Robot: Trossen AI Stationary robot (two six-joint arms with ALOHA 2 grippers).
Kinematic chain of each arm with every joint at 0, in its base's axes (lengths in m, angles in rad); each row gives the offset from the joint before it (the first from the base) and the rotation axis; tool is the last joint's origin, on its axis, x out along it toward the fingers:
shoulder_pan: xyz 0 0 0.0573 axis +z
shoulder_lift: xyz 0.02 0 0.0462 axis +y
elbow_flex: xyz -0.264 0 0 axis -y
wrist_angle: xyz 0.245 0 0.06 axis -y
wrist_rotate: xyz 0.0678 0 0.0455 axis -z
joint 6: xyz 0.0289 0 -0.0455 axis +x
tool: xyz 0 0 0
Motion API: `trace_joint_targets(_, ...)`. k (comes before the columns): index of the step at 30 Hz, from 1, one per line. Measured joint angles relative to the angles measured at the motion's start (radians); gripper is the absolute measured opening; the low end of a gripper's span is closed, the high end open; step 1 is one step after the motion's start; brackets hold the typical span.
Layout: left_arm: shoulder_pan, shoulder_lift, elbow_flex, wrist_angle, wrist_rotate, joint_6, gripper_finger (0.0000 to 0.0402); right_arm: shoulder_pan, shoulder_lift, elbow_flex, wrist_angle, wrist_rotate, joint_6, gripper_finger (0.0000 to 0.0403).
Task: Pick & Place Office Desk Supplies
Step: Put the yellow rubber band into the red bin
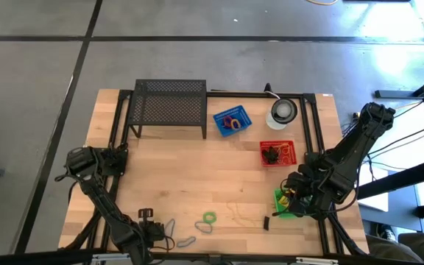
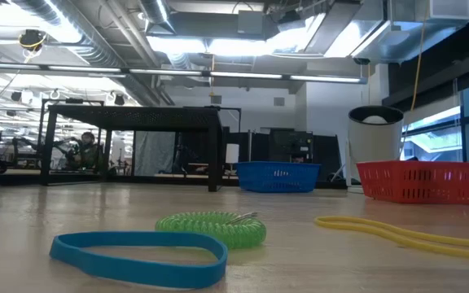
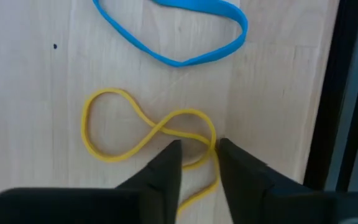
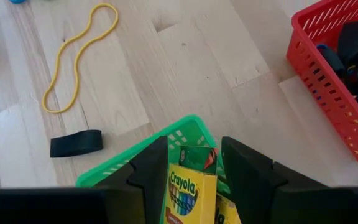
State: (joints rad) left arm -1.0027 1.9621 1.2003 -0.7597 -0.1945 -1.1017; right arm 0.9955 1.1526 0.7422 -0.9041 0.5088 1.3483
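A yellow rubber band (image 3: 145, 127), twisted into a figure eight, lies flat on the wooden table near its front left corner, beside a blue band (image 3: 179, 31). My left gripper (image 3: 199, 150) points down over the yellow band's end. It is open, with one strand between its fingers. My right gripper (image 4: 194, 152) is at the table's right and is part open around a yellow-green crayon box (image 4: 190, 190) over a green basket (image 4: 129, 158). A green coil band (image 1: 209, 218), another yellow band (image 4: 76, 59) and a black clip (image 4: 75, 143) lie loose on the table. My left gripper stands astride a strand of the yellow band near its crossing (image 3: 211, 146), coming from above. The strand lies close to one finger (image 3: 229, 158); whether it touches I cannot tell. The band lies flat on the table. My right gripper has the top of the crayon box, not yet gripped, between its two fingers, slanting down from above. The box stands upright, its lower part inside the green basket's rim.
A red basket (image 1: 278, 153) with dark clips and a blue basket (image 1: 231, 120) with bands stand at mid right. The round white-and-dark disc (image 1: 283, 112) and the black mesh rack (image 1: 169, 103) stand at the far edge. The table's middle is bare wood.
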Motion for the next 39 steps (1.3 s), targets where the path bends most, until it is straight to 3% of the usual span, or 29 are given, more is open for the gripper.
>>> trace_joint_targets(6,0.006,0.0,0.0,-0.01,-0.018,0.005,0.0014,0.0,0.0,0.0,0.0,0.007,-0.001,0.0153)
trace_joint_targets(13,0.016,-0.006,-0.005,-0.013,-0.103,-0.01,0.0004,0.0,0.0,0.0,-0.001,0.051,-0.01,0.0153)
trace_joint_targets(20,0.036,-0.038,-0.012,-0.062,-0.49,-0.011,0.0003,0.0,0.0,0.0,0.001,0.144,-0.026,0.0153)
trace_joint_targets(27,0.094,-0.082,-0.011,-0.08,-0.787,0.071,0.0003,-0.012,0.0,0.0,0.016,0.281,-0.029,0.0153)
trace_joint_targets(35,0.211,-0.105,-0.01,-0.001,-0.943,0.205,0.0003,-0.063,0.0,0.0,0.123,0.54,-0.117,0.0153)
trace_joint_targets(39,0.268,-0.124,-0.01,0.089,-0.959,0.308,0.0003,-0.105,0.0,0.0,0.258,0.53,-0.277,0.0153)
